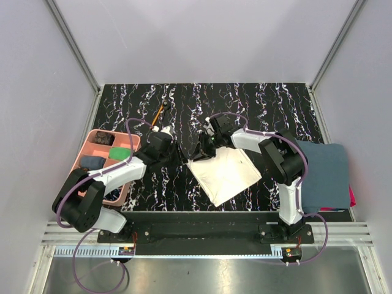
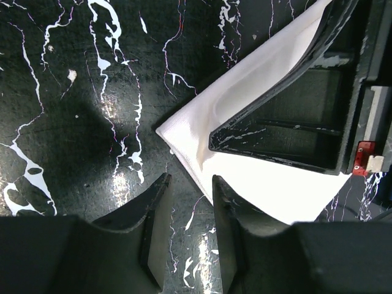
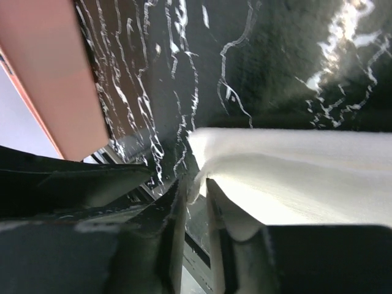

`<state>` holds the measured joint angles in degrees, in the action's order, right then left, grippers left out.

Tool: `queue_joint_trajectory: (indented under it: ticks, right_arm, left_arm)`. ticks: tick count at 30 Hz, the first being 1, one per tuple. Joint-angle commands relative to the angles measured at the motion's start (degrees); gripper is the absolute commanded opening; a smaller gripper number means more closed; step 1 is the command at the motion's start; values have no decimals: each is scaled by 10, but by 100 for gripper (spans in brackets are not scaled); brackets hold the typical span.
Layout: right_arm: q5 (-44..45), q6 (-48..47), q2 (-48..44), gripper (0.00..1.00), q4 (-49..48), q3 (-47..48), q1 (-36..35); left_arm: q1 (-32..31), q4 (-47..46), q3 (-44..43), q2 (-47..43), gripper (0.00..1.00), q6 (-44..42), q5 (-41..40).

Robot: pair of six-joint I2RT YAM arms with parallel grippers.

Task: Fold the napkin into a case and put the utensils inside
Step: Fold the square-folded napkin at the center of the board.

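Note:
The cream napkin (image 1: 225,174) lies spread on the black marble table, turned like a diamond. Its left corner (image 2: 184,131) is slightly raised. My right gripper (image 1: 204,150) is at that corner. In the right wrist view its jaws (image 3: 196,184) stand a little apart, with the thin cloth edge (image 3: 202,168) hanging loosely between the tips. My left gripper (image 1: 177,154) sits just left of the corner, low over the table. It is open (image 2: 190,180), with bare table and the napkin's edge showing between its fingers. An orange-handled stick (image 1: 161,112) lies at the back of the table.
A pink compartment tray (image 1: 92,144) holding small items stands at the left, also seen in the right wrist view (image 3: 55,73). A dark blue-grey towel (image 1: 324,174) lies at the right edge. The two grippers are close together.

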<state>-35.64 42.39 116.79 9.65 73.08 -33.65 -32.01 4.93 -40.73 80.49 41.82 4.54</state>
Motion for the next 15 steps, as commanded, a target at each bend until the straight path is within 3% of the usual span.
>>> queue_joint_trajectory:
  ticks: [1, 4, 8, 12, 15]
  right_arm:
    - [-7, -1, -8, 31, -12, 36, -5]
    - [-7, -12, -18, 39, 18, 51, -4]
    - [14, -44, -75, 59, 45, 36, 6]
    - [45, -82, -115, 59, 69, -2, 58]
    - [43, -110, -126, 54, 77, -17, 103]
  left_arm:
    - [3, -19, -7, 1, 36, -10, 5]
    - [2, -27, -9, 5, 37, -5, 21]
    - [-2, -41, -14, 13, 38, 5, 40]
    - [-6, -61, -41, 55, 39, 8, 55]
    - [-6, -77, -64, 97, 38, 15, 64]
